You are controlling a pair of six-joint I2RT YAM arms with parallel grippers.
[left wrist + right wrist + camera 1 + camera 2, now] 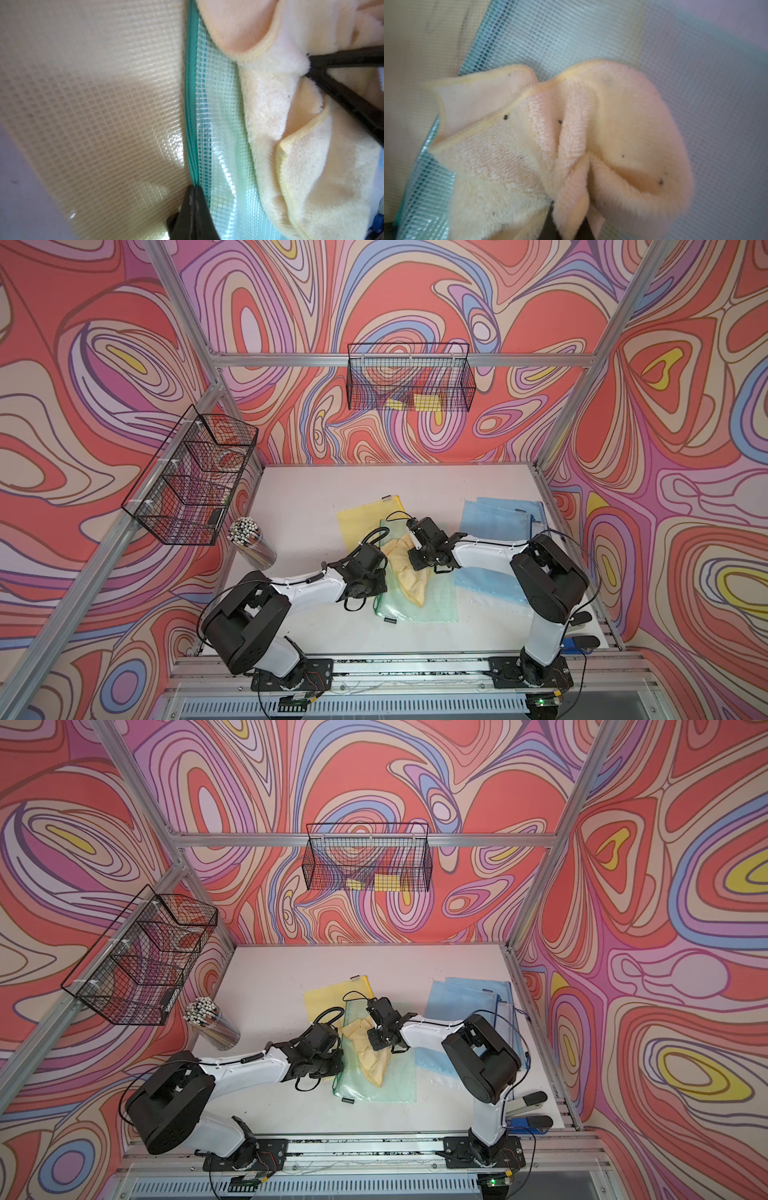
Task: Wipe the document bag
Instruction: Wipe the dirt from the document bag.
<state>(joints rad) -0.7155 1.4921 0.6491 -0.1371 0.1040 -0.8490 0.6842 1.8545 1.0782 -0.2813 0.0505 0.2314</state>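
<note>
Cloth (405, 568) clamped in the closed right fingers (345, 59) rests on the green document bag's (436, 601) far half, the bag's length running along the counter (299, 497) toward the robot, its zipper edge pinched by the closed left fingers (187, 207).

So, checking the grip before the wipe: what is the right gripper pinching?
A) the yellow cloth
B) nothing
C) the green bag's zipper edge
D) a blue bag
A: the right gripper is shut on a fold of the yellow cloth, which lies on the green document bag.
</note>
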